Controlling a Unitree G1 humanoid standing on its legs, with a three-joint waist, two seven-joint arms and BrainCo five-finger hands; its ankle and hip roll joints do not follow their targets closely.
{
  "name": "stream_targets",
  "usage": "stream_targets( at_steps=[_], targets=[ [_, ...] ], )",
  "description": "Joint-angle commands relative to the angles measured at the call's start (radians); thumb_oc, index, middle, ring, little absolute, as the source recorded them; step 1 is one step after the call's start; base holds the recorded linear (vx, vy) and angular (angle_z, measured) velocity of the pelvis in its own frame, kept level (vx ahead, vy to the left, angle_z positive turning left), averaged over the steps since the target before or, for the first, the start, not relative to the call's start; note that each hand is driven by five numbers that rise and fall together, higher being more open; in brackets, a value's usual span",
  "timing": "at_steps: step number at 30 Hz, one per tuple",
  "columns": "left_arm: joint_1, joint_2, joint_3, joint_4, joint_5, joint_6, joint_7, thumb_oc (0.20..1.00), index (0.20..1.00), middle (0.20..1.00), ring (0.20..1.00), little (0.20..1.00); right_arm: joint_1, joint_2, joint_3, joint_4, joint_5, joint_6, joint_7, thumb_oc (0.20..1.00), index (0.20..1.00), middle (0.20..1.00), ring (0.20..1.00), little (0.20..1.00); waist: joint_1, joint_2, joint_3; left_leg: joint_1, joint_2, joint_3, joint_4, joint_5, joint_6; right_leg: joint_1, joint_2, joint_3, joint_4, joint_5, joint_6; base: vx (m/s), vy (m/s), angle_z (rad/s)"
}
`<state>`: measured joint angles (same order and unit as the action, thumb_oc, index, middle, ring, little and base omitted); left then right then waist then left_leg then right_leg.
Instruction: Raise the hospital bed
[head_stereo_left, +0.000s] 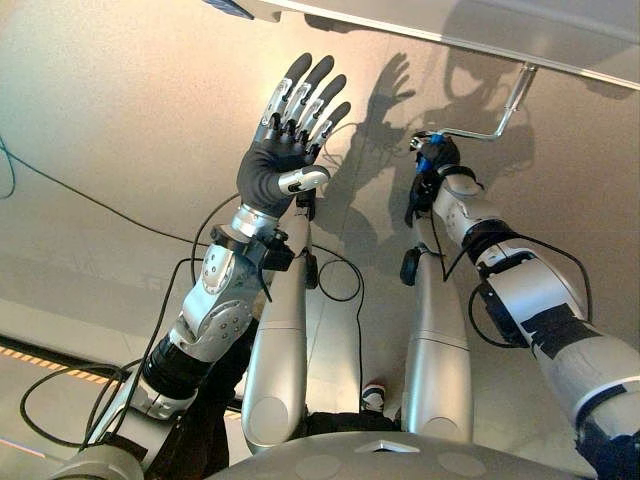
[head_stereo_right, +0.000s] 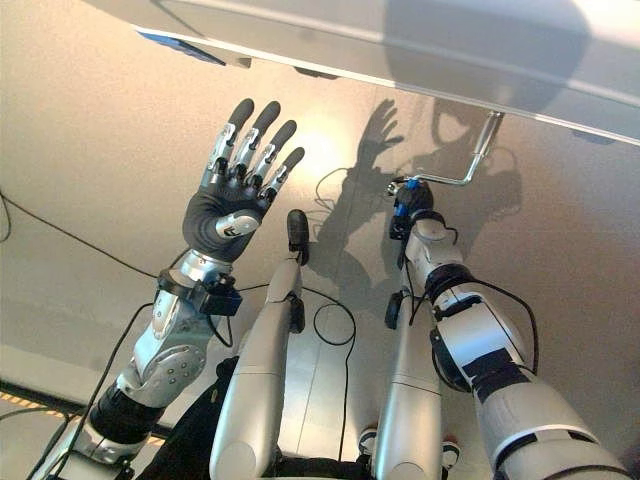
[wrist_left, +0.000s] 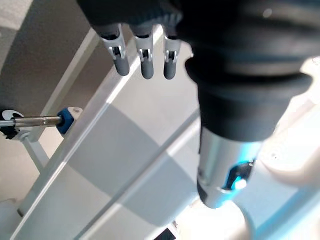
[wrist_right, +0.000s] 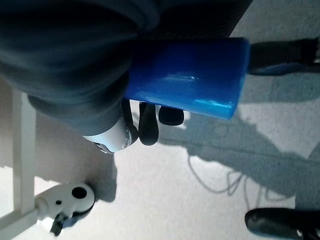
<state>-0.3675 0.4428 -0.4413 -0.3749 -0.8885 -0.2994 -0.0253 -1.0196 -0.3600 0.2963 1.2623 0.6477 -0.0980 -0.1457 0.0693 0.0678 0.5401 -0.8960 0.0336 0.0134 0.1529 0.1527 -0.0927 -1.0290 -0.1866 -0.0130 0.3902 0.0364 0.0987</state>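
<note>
Right hand (head_stereo_left: 437, 158) is clamped on the blue grip (wrist_right: 187, 75) of the crank (head_stereo_left: 490, 125), which hangs below the bed frame (head_stereo_left: 520, 35) at the view's top. Left hand (head_stereo_left: 290, 130) is raised beside it, fingers spread, holding nothing. Judged progress: crank seized; the turning that raises the bed is under way.

The bed frame (head_stereo_left: 440, 25) runs across the far edge. A crank (head_stereo_left: 490, 120) hangs below it on the right, its handle (wrist_right: 187, 75) in the right hand (head_stereo_left: 435, 165). The left hand (head_stereo_left: 290, 130) is raised well left of the crank.
</note>
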Motion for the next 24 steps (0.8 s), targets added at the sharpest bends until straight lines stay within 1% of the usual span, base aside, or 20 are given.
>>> stream_targets(
  at_steps=[1, 2, 3, 4, 5, 6, 7, 8, 9, 11, 13, 15, 18, 21, 23, 24],
  targets=[
    [0.016, 0.001, 0.011, -0.15, 0.005, -0.037, -0.033, 1.0, 1.0, 1.0, 1.0, 1.0, 0.084, -0.088, -0.052, 0.041, 0.049, 0.016, -0.018, 0.2, 0.2, 0.2, 0.2, 0.2, -0.039, 0.08, -0.02, -0.01, -0.045, 0.029, 0.141, -0.138, 0.04, 0.051, 0.029, 0.009, -0.069, 0.017, 0.046, 0.0, 0.0, 0.0],
    [0.015, 0.001, 0.01, -0.15, 0.005, -0.037, -0.033, 1.0, 1.0, 1.0, 1.0, 1.0, 0.085, -0.089, -0.053, 0.041, 0.049, 0.016, -0.017, 0.2, 0.2, 0.2, 0.2, 0.2, -0.037, 0.08, -0.02, -0.009, -0.045, 0.03, 0.14, -0.138, 0.04, 0.051, 0.03, 0.009, -0.069, 0.017, 0.046, 0.0, 0.0, 0.0],
    [0.019, -0.001, 0.021, -0.148, 0.006, -0.036, -0.032, 1.0, 1.0, 1.0, 1.0, 1.0, 0.115, -0.107, -0.115, 0.068, 0.105, 0.007, -0.029, 0.2, 0.2, 0.2, 0.2, 0.2, -0.04, 0.081, -0.02, -0.007, -0.041, 0.033, 0.137, -0.139, 0.041, 0.047, 0.035, 0.01, -0.066, 0.014, 0.047, 0.0, 0.0, 0.0],
    [0.019, -0.001, 0.02, -0.149, 0.006, -0.036, -0.032, 1.0, 1.0, 1.0, 1.0, 1.0, 0.116, -0.108, -0.115, 0.068, 0.105, 0.006, -0.028, 0.2, 0.2, 0.2, 0.2, 0.2, -0.038, 0.08, -0.02, -0.006, -0.041, 0.034, 0.138, -0.14, 0.041, 0.047, 0.036, 0.01, -0.065, 0.014, 0.047, 0.0, -0.021, -0.05],
    [0.029, -0.002, 0.027, -0.148, 0.008, -0.034, -0.032, 1.0, 1.0, 1.0, 1.0, 1.0, 0.156, -0.129, -0.174, 0.073, 0.166, -0.012, -0.045, 0.2, 0.2, 0.2, 0.2, 0.2, -0.046, 0.076, -0.02, -0.01, -0.038, 0.037, 0.142, -0.142, 0.042, 0.04, 0.042, 0.012, -0.061, 0.011, 0.047, 0.0, -0.024, -0.04],
    [0.029, -0.002, 0.026, -0.148, 0.007, -0.034, -0.032, 1.0, 1.0, 1.0, 1.0, 1.0, 0.157, -0.129, -0.175, 0.072, 0.167, -0.012, -0.045, 0.2, 0.2, 0.2, 0.2, 0.2, -0.045, 0.076, -0.02, -0.009, -0.038, 0.037, 0.142, -0.143, 0.042, 0.04, 0.042, 0.012, -0.061, 0.011, 0.047, 0.0, -0.043, -0.03],
    [0.03, 0.0, 0.03, -0.147, 0.007, -0.033, -0.034, 1.0, 1.0, 1.0, 1.0, 1.0, 0.183, -0.141, -0.195, 0.073, 0.182, -0.018, -0.048, 0.2, 0.2, 0.2, 0.2, 0.2, -0.05, 0.075, -0.02, -0.008, -0.037, 0.038, 0.145, -0.144, 0.043, 0.039, 0.042, 0.012, -0.054, 0.008, 0.046, -0.01, -0.042, -0.02],
    [0.033, 0.004, 0.036, -0.144, 0.005, -0.033, -0.036, 1.0, 1.0, 1.0, 1.0, 1.0, 0.226, -0.159, -0.227, 0.069, 0.207, -0.027, -0.05, 0.2, 0.2, 0.2, 0.2, 0.2, -0.064, 0.072, -0.02, -0.001, -0.033, 0.041, 0.142, -0.145, 0.042, 0.04, 0.042, 0.013, -0.053, 0.006, 0.046, -0.01, -0.042, -0.01],
    [0.033, 0.004, 0.034, -0.144, 0.005, -0.033, -0.036, 1.0, 1.0, 1.0, 1.0, 1.0, 0.227, -0.159, -0.228, 0.069, 0.207, -0.027, -0.049, 0.2, 0.2, 0.2, 0.2, 0.2, -0.063, 0.072, -0.02, 0.0, -0.033, 0.041, 0.142, -0.145, 0.042, 0.041, 0.041, 0.013, -0.053, 0.005, 0.046, -0.01, -0.047, 0.0],
    [0.041, 0.013, 0.053, -0.146, -0.003, -0.039, -0.041, 1.0, 1.0, 1.0, 1.0, 1.0, 0.298, -0.211, -0.286, 0.076, 0.234, -0.037, -0.056, 0.2, 0.2, 0.2, 0.2, 0.2, -0.082, 0.066, -0.02, 0.017, -0.031, 0.042, 0.131, -0.145, 0.039, 0.051, 0.044, 0.016, -0.057, 0.003, 0.048, -0.01, -0.035, 0.02],
    [0.042, 0.018, 0.055, -0.148, -0.004, -0.039, -0.042, 1.0, 1.0, 1.0, 1.0, 1.0, 0.322, -0.224, -0.296, 0.08, 0.234, -0.039, -0.052, 0.2, 0.2, 0.2, 0.2, 0.2, -0.085, 0.064, -0.02, 0.022, -0.03, 0.043, 0.13, -0.145, 0.039, 0.054, 0.044, 0.017, -0.057, 0.003, 0.048, 0.0, 0.0, 0.0],
    [0.039, 0.033, 0.072, -0.152, -0.009, -0.046, -0.044, 1.0, 1.0, 1.0, 1.0, 1.0, 0.376, -0.279, -0.34, 0.093, 0.235, -0.042, -0.058, 0.2, 0.2, 0.2, 0.2, 0.2, -0.099, 0.059, -0.02, 0.037, -0.029, 0.047, 0.122, -0.145, 0.036, 0.063, 0.044, 0.019, -0.059, 0.001, 0.049, 0.0, 0.0, 0.0],
    [0.046, 0.046, 0.089, -0.153, -0.011, -0.054, -0.045, 1.0, 1.0, 1.0, 1.0, 1.0, 0.414, -0.335, -0.373, 0.09, 0.227, -0.051, -0.066, 0.2, 0.2, 0.2, 0.2, 0.2, -0.108, 0.054, -0.02, 0.05, -0.028, 0.048, 0.112, -0.143, 0.034, 0.074, 0.046, 0.022, -0.067, 0.003, 0.05, 0.0, 0.0, 0.0],
    [0.057, 0.055, 0.11, -0.153, -0.01, -0.057, -0.049, 1.0, 1.0, 1.0, 1.0, 1.0, 0.438, -0.373, -0.397, 0.049, 0.233, -0.075, -0.065, 0.2, 0.2, 0.2, 0.2, 0.2, -0.117, 0.047, -0.02, 0.059, -0.025, 0.049, 0.109, -0.143, 0.032, 0.08, 0.05, 0.023, -0.07, 0.006, 0.051, 0.0, 0.0, 0.0],
    [0.064, 0.061, 0.13, -0.156, -0.007, -0.061, -0.052, 1.0, 1.0, 1.0, 1.0, 1.0, 0.456, -0.386, -0.41, -0.029, 0.257, -0.111, -0.057, 0.2, 0.2, 0.2, 0.2, 0.2, -0.127, 0.036, -0.02, 0.067, -0.024, 0.051, 0.108, -0.144, 0.031, 0.087, 0.053, 0.025, -0.075, 0.007, 0.052, 0.0, 0.0, 0.0],
    [0.065, 0.061, 0.13, -0.156, -0.007, -0.06, -0.052, 1.0, 1.0, 1.0, 1.0, 1.0, 0.459, -0.385, -0.411, -0.032, 0.257, -0.112, -0.058, 0.2, 0.2, 0.2, 0.2, 0.2, -0.126, 0.035, -0.02, 0.068, -0.024, 0.051, 0.107, -0.144, 0.031, 0.088, 0.053, 0.025, -0.075, 0.007, 0.052, 0.0, -0.012, -0.04]
  ],
)
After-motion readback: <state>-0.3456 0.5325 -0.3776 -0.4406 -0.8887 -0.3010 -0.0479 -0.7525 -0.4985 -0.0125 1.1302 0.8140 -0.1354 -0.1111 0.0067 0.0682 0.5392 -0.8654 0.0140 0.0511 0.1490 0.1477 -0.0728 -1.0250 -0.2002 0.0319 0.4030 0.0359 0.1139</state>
